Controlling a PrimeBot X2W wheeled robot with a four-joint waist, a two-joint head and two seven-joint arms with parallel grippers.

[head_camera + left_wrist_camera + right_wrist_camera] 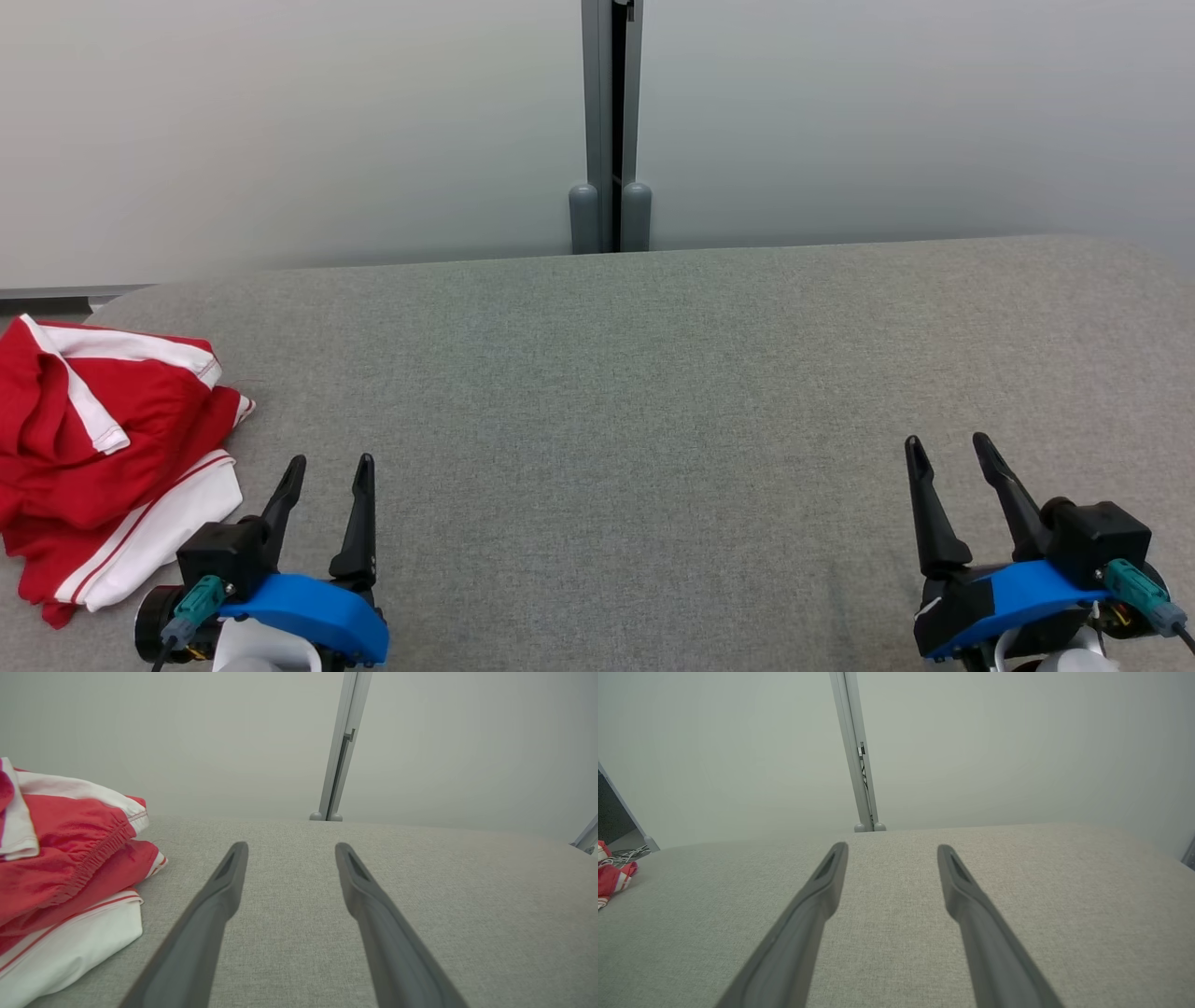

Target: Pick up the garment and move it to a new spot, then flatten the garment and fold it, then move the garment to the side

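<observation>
Located garment [103, 439], red w/ white bands, bunched in a loose heap just left of L claw [331, 461], near but not touching. Saw gathered elastic edge facing that claw in left wrist view. Noted L claw spread wide, empty, fingers pointing fwd over grey fabric-covered table [607, 392].

Judged step in hand as first pick-up, not yet begun. Advised turning L claw left toward heap and lowering onto a raised red fold, not the flat white panel nearest the wrist; judged thicker fold easier to pinch w/o scraping table cover. Advised closing on enough layers to hold, lifting straight up clear of surface, then carrying right into open stretch betw. both claws. Judged that stretch roomy enough for flattening.

Noted R claw [948, 441] well right of garment, likewise spread wide and empty. Saw heap small, far left of its fingers, in right wrist view. Advised keeping R claw back until arrival of cloth w/in reach, then taking a second corner. Flagged risk of loose layers slipping or dragging during carry.
</observation>
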